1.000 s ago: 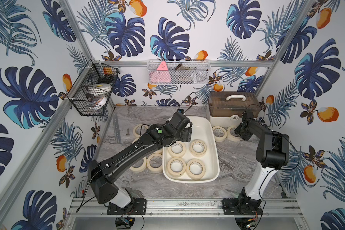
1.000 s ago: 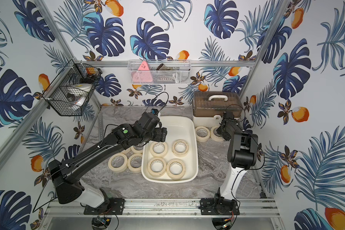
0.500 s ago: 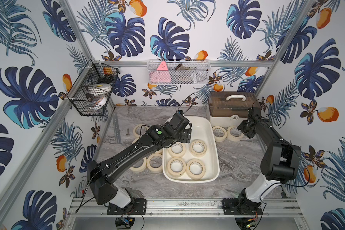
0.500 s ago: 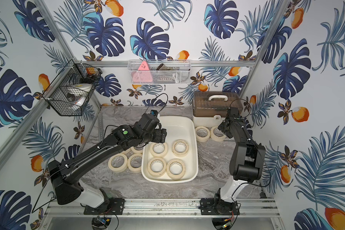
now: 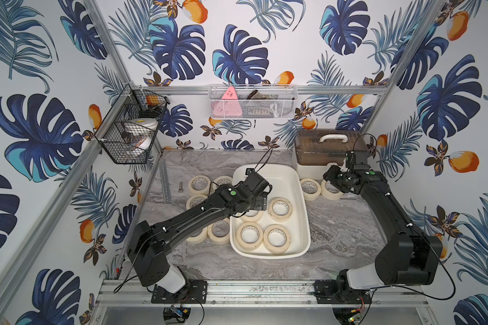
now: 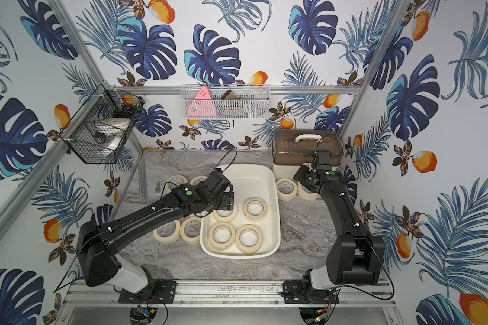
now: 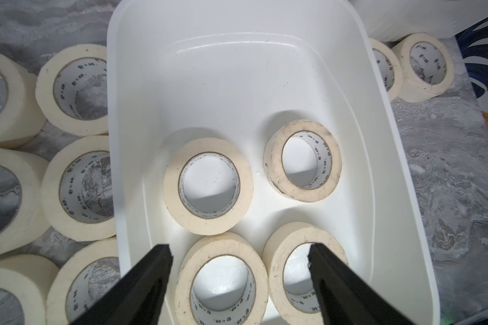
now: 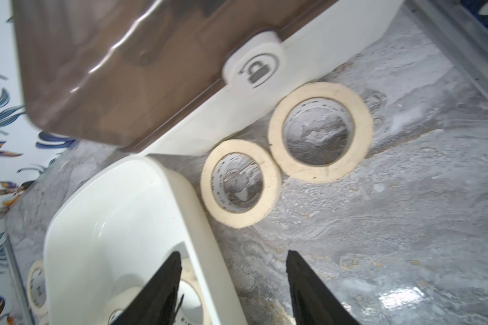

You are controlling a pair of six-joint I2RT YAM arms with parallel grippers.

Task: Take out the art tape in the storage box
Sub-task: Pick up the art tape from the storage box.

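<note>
Grey marble tabletop (image 5: 335, 230) carries the glossy white plastic storage box (image 5: 276, 173), four cream art tape rolls (image 5: 276, 239) inside, more lying either side. Left gripper (image 7: 238, 247) hangs spread, empty, above them. In both top views my left arm (image 5: 209, 213) half-hides one roll; the wrist view shows it whole. Right gripper (image 8: 234, 253), parted and empty, sits near the brown-lidded cream case (image 5: 321, 152); its elbow (image 5: 406, 253) has dropped back since a second ago.

I see the shallow white plastic tub (image 7: 237, 84) glossy and smooth, the cream paper tape rolls (image 7: 209, 226) matt with cardboard cores, the grey marbled worktop (image 8: 406, 225) polished, the brown see-through plastic lid (image 8: 110, 70) shiny.
</note>
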